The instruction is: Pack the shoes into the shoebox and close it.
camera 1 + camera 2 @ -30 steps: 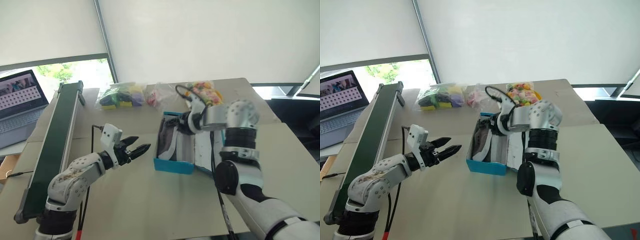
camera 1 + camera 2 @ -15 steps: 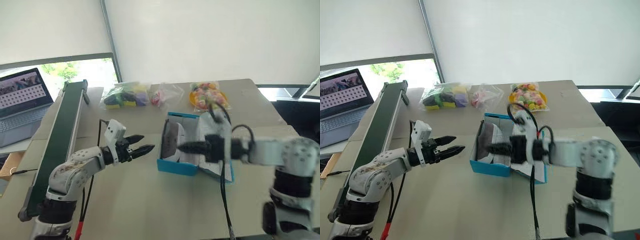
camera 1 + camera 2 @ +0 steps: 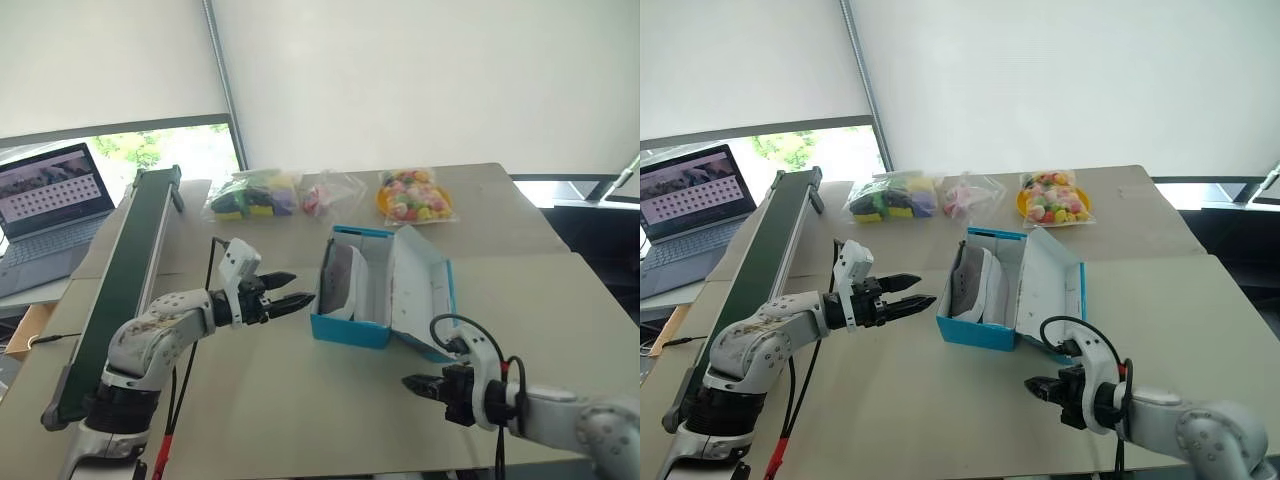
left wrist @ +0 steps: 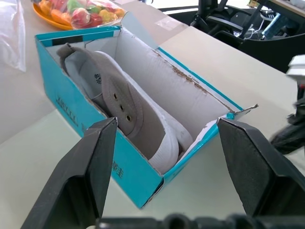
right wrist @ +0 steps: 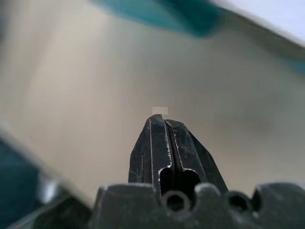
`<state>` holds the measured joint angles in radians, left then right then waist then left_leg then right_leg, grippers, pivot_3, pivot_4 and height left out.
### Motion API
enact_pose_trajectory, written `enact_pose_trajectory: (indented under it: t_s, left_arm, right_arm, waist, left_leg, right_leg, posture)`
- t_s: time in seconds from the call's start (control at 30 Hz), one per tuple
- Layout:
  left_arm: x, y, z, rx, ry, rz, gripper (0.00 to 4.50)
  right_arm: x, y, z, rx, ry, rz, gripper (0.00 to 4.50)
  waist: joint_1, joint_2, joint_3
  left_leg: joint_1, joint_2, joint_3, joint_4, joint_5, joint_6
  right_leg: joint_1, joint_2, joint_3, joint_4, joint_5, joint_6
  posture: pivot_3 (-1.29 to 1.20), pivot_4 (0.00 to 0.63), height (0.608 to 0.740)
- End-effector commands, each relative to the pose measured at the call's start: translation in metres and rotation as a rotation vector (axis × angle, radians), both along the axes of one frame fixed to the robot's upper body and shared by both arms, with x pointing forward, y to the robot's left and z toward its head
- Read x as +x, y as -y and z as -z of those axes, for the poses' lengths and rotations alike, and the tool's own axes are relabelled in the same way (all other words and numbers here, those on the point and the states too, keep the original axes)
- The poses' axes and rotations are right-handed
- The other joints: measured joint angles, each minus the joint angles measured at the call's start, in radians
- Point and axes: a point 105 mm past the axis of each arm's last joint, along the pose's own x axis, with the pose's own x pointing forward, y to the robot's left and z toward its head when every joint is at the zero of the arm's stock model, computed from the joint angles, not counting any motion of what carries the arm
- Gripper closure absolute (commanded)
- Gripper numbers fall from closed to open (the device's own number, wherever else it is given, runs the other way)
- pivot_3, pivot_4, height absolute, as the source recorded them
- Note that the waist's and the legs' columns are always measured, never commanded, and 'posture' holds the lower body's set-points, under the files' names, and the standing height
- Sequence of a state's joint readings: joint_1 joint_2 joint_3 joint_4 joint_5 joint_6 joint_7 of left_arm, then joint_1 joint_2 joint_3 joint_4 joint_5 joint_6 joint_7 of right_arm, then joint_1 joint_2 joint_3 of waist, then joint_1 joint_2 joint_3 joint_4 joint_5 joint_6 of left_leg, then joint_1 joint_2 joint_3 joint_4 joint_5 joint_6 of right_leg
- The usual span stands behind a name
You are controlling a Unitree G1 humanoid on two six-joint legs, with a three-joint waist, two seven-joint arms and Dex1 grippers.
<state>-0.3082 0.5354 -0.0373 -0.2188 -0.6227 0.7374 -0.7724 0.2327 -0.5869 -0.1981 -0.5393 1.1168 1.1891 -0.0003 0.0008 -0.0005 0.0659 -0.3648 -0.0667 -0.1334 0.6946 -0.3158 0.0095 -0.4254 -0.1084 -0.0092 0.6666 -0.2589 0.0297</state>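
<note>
The turquoise shoebox (image 3: 348, 328) stands mid-table with its hinged lid (image 3: 424, 291) thrown open to the right. The light shoes (image 3: 345, 281) with white soles lie on their sides inside it; the left wrist view shows one shoe (image 4: 128, 112) against the white inner wall of the shoebox (image 4: 71, 107). My left gripper (image 3: 303, 300) hovers just left of the box, open and empty, pointing at it, its fingers (image 4: 93, 171) spread just short of the box. My right gripper (image 3: 410, 382) sits low near the table's front edge, below the lid, shut on nothing (image 5: 162, 121).
A dark green conveyor (image 3: 125, 285) runs along the left side, with a laptop (image 3: 50, 195) beyond it. Clear bags of colourful items (image 3: 250, 192) and a yellow plate of sweets (image 3: 412, 196) line the far edge. Bare table (image 3: 260, 400) lies in front of the box.
My right arm pulled out of the box, swung back and down to the table's front, and its gripper shut. The left gripper stayed put. The camera shifted slightly.
</note>
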Motion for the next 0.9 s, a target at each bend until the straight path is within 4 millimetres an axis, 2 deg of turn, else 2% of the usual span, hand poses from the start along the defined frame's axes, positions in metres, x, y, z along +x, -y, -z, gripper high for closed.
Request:
enact_pose_trajectory:
  t_s: [0.03,0.13,0.2,0.27,0.37,0.5,0.67,0.73,0.9]
  left_arm:
    - [0.003,0.005,-0.012,0.0,0.046,0.034,0.91]
    - [0.004,0.008,-0.013,0.001,0.047,0.049,0.91]
    - [0.005,0.009,-0.013,-0.001,0.045,0.054,0.91]
    - [0.005,0.011,-0.013,-0.001,0.043,0.066,0.91]
    - [0.004,0.015,-0.015,-0.008,0.042,0.088,0.91]
    - [0.001,0.019,-0.017,-0.002,0.043,0.134,0.91]
    - [0.003,0.015,-0.017,0.011,0.041,0.135,0.91]
    - [0.004,0.009,-0.016,0.024,0.04,0.117,0.91]
    - [0.001,-0.007,-0.013,0.036,0.025,0.063,0.91]
  right_arm:
    - [-0.005,0.014,0.017,-0.057,0.043,0.203,4.46]
    - [-0.01,0.018,0.028,-0.009,0.057,0.367,4.46]
    - [-0.01,0.021,0.035,0.049,0.06,0.489,4.46]
    - [-0.004,0.02,0.039,0.178,0.069,0.626,4.46]
    - [0.008,0.014,0.04,0.336,0.093,0.727,4.46]
    - [0.023,-0.005,0.041,0.509,0.091,0.718,4.46]
    - [0.042,-0.002,0.044,0.561,0.101,0.749,4.46]
    - [0.05,0.003,0.046,0.567,0.107,0.774,4.46]
    - [0.066,0.0,0.039,0.631,0.134,0.794,4.46]
  waist:
    - [0.009,0.004,-0.002]
    - [0.008,0.001,-0.003]
    - [0.003,0.0,-0.004]
    - [-0.005,0.0,-0.003]
    - [-0.015,-0.002,-0.002]
    - [-0.03,-0.007,-0.001]
    - [-0.06,-0.009,-0.002]
    - [-0.069,-0.009,-0.002]
    - [-0.072,-0.009,-0.001]
  left_leg:
    - [-0.001,0.001,0.0,0.001,0.004,-0.006]
    - [-0.003,-0.002,0.002,0.001,0.003,-0.006]
    - [-0.003,-0.004,0.001,0.0,-0.002,0.003]
    - [-0.001,-0.006,0.002,0.001,-0.002,0.004]
    - [0.007,-0.006,0.002,0.0,-0.003,0.004]
    - [0.011,-0.004,0.002,0.0,-0.004,0.007]
    - [0.012,-0.001,0.0,-0.001,-0.007,0.012]
    - [0.013,0.002,0.0,0.0,-0.008,0.013]
    - [0.014,0.009,0.001,0.0,-0.008,0.014]
  right_leg:
    - [0.0,0.0,0.0,0.0,0.0,0.0]
    - [0.0,-0.002,0.004,0.0,0.0,0.001]
    - [0.001,-0.003,0.004,-0.002,-0.002,0.003]
    - [0.002,-0.004,0.007,-0.002,-0.002,0.005]
    - [0.004,-0.002,0.009,-0.001,-0.002,0.005]
    - [0.005,0.006,0.01,0.0,-0.002,0.004]
    - [0.005,0.017,0.021,0.004,0.0,0.002]
    - [0.004,0.019,0.021,0.005,-0.001,0.002]
    - [0.003,0.03,0.024,0.004,0.003,0.0]
  posture:
    - [0.0,0.15,0.64]
    - [0.0,0.15,0.64]
    - [0.0,0.15,0.64]
    - [0.0,0.15,0.64]
    - [0.0,0.15,0.64]
    - [0.0,0.15,0.64]
    - [0.0,0.15,0.64]
    - [0.0,0.15,0.64]
    - [0.0,0.15,0.64]
